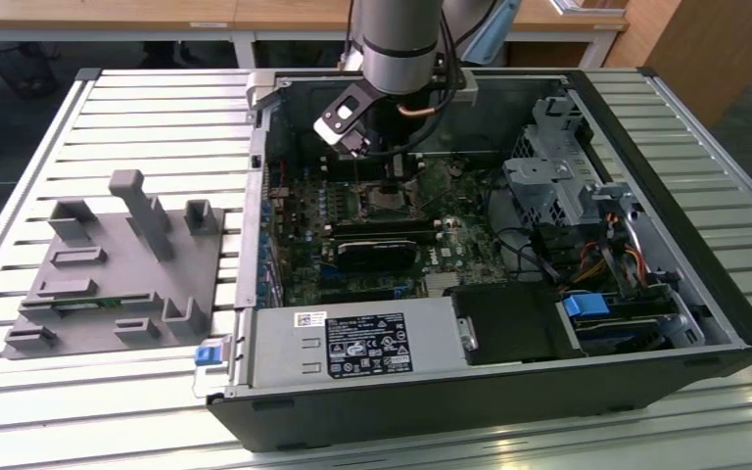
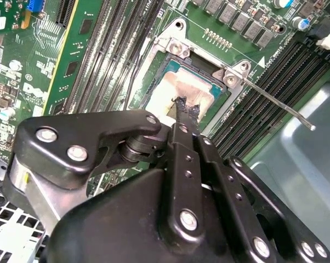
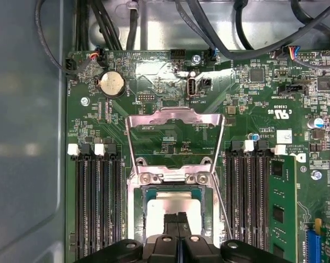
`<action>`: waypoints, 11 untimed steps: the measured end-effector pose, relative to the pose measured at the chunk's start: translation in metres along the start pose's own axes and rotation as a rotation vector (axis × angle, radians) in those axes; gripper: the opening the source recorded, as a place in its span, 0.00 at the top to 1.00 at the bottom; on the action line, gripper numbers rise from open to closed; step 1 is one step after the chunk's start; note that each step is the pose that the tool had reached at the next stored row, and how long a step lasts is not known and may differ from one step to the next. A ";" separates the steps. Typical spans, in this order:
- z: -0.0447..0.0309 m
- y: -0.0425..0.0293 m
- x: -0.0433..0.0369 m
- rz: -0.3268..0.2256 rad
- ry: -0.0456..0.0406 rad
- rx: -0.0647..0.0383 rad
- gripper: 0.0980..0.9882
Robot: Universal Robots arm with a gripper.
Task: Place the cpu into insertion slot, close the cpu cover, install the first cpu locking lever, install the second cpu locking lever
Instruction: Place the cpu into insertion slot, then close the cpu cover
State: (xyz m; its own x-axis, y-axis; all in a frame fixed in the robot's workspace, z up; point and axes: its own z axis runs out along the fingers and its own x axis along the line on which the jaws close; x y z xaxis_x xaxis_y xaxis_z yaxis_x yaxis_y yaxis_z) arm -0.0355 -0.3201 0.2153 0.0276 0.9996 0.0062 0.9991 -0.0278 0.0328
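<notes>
First wrist view shows you the claw (image 3: pixel 177 217) closed tight (nothing gripped), its tip on or just over the cpu (image 3: pixel 173 201), which lies flat in the insertion slot (image 3: pixel 135 211); in the exterior view the cpu sits at 6 o'clock from the claw, cpu cover (image 3: pixel 175 114) standing open

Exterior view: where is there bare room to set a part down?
Bare table slats lie beyond the grey holder and on its near side. Crowded: inside the computer case, where the hand stands over the chip.
</notes>
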 end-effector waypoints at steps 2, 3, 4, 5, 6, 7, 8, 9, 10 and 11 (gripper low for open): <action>-0.0006 0.0000 0.0000 0.000 -0.0001 0.000 0.97; -0.0008 0.0000 0.0000 0.000 0.0002 0.000 0.97; -0.0011 0.0000 0.0000 0.000 0.0001 0.000 0.97; -0.0014 0.0000 0.0000 0.000 0.0001 0.000 0.97; -0.0017 0.0001 0.0000 0.000 0.0001 0.000 0.97; -0.0020 0.0001 0.0000 0.000 0.0001 0.000 0.97; -0.0026 0.0001 0.0000 0.000 0.0000 0.000 0.97; -0.0034 0.0001 0.0000 0.000 0.0002 0.000 0.97; -0.0043 0.0001 0.0000 0.000 0.0004 0.000 0.97; -0.0052 0.0002 0.0000 0.000 0.0005 0.000 0.97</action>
State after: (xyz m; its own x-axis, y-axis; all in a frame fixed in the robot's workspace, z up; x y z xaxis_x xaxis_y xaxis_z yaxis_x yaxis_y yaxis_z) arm -0.0355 -0.3201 0.2205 0.0276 0.9996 0.0067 0.9991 -0.0278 0.0328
